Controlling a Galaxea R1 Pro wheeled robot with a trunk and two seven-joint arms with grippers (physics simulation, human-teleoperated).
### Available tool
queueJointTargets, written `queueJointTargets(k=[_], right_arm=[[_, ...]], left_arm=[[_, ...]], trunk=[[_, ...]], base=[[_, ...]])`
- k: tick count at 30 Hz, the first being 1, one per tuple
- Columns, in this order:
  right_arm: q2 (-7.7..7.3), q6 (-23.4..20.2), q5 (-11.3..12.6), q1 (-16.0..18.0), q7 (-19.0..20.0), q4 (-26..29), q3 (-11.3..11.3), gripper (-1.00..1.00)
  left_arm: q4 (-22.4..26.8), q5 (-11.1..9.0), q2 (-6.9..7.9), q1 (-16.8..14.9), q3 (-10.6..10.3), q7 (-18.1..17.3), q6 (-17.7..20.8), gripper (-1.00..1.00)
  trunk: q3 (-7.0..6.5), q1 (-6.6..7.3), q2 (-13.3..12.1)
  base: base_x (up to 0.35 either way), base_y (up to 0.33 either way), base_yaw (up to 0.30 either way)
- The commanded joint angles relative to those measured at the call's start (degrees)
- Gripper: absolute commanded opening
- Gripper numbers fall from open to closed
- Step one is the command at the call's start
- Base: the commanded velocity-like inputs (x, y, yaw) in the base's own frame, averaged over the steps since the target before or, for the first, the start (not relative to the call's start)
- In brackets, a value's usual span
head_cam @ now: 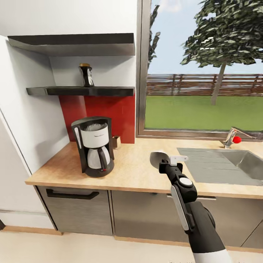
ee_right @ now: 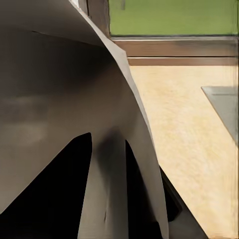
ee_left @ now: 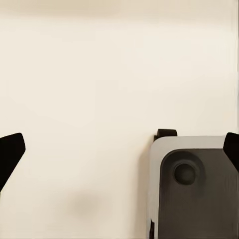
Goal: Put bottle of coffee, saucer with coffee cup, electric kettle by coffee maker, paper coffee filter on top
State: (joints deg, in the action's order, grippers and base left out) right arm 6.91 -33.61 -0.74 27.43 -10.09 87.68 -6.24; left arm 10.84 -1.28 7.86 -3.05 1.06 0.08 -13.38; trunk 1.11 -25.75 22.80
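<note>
Right gripper (head_cam: 165,163) is pinched on the filter (head_cam: 158,157): light, floppy paper, probably crushable, best held by its edge; coffee maker (head_cam: 93,146) at nine o'clock.

Left pincer (ee_left: 119,154) over pale floor (ee_left: 89,99)

Two black fingertips (ee_left: 10,154) at opposite edges, wide apart w/ nothing between. Grey-white robot base part (ee_left: 191,189) w/ dark panel & round knob sits near one tip.

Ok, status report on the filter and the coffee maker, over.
Right gripper shut on paper coffee filter, held over kitchen countertop. Left gripper open. Coffee maker sits leftward, top uncovered. Nothing between them.
</note>
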Motion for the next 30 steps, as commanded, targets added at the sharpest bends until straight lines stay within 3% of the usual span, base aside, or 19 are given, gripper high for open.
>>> queueJointTargets(k=[1, 9, 30], right_arm=[[0.01, -0.3, 0.0, 0.1, -0.3, 0.0, -0.1, -1.00], [-0.03, -0.3, 0.0, 0.1, -0.3, 0.0, -0.1, -1.00], [-0.03, -0.3, 0.0, 0.1, -0.3, 0.0, -0.1, -1.00]], left_arm=[[0.0, -0.1, -0.02, 0.0, 0.1, 0.0, -0.2, 1.00], [-0.1, -0.1, -0.01, 0.0, 0.1, 0.0, -0.2, 1.00], [-0.1, -0.2, 0.05, 0.0, 0.1, 0.0, -0.2, 1.00]], trunk=[[0.06, -0.04, 0.1], [-0.35, -0.04, 0.1], [-1.29, -0.04, 0.1]], base=[[0.000, 0.001, -0.219], [-0.034, 0.059, -0.219], [-0.148, 0.267, -0.187]])
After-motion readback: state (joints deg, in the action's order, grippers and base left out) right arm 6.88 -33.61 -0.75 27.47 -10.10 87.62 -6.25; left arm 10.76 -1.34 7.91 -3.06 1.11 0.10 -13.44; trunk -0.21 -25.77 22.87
